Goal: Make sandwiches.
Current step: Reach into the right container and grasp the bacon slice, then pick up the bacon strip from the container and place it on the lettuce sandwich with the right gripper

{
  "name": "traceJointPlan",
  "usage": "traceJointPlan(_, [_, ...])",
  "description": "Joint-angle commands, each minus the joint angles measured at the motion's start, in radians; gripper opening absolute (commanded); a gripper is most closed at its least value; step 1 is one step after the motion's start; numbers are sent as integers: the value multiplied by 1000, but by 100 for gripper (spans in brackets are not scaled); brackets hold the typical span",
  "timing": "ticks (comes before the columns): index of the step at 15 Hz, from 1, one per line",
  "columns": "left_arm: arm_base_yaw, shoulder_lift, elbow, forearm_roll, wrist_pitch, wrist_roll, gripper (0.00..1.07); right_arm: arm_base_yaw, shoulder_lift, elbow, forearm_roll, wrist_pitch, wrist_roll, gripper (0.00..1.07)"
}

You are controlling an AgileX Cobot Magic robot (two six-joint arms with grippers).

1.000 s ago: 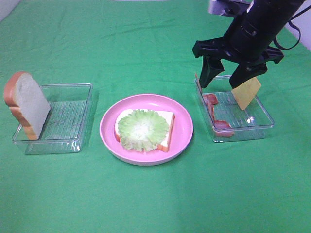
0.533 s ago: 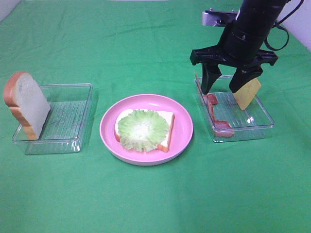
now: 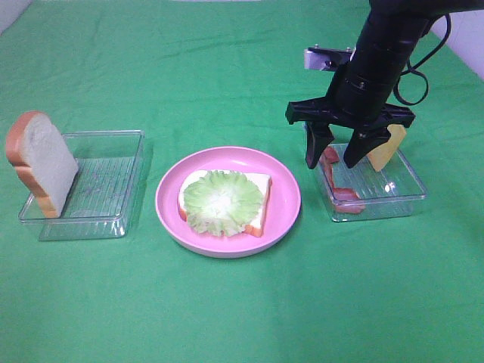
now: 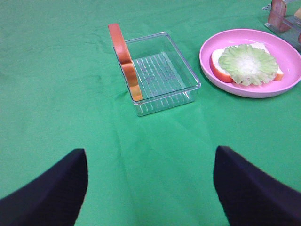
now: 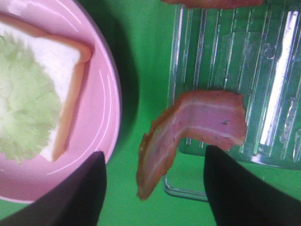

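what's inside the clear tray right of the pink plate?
Bacon strips, one hanging over the tray's rim, and a cheese slice leaning at the far side. The right pincer hides part of the tray floor.

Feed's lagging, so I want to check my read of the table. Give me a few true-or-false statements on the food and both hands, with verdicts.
1. The lettuce lies on a bread slice on the pink plate. True.
2. The right hand is shut on a bacon strip. False: its jaws stand open above the strip.
3. Bacon is already on the plate. False: it is in the right tray, one end overhanging the rim.
4. A second bread slice stands on edge at the left tray's end. True.
5. The left hand holds bread. False: it is open and empty above the green cloth.
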Motion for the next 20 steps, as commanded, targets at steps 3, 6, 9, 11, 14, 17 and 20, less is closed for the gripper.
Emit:
traceJointPlan(3, [-3,-19,1,-2,-12,1,71,-1,22,-6,-10,-19,-4,51])
traceJointPlan(6, [-3,-19,1,-2,-12,1,71,-1,22,-6,-30,-22,-4,34])
traceJointPlan(9, [-3,-19,1,-2,-12,1,71,-1,22,-6,-30,-19,-4,19])
traceJointPlan(11, [-3,-19,1,-2,-12,1,71,-1,22,-6,-32,-16,-4,0])
traceJointPlan(14, [-3,-19,1,-2,-12,1,71,-1,13,-6,-32,-2,-4,0])
traceJointPlan(17, [-3,-19,1,-2,-12,1,71,-1,-39,-6,-39,18,-4,0])
traceJointPlan(20, [-3,-19,1,-2,-12,1,71,-1,-112,-6,-38,37,-4,0])
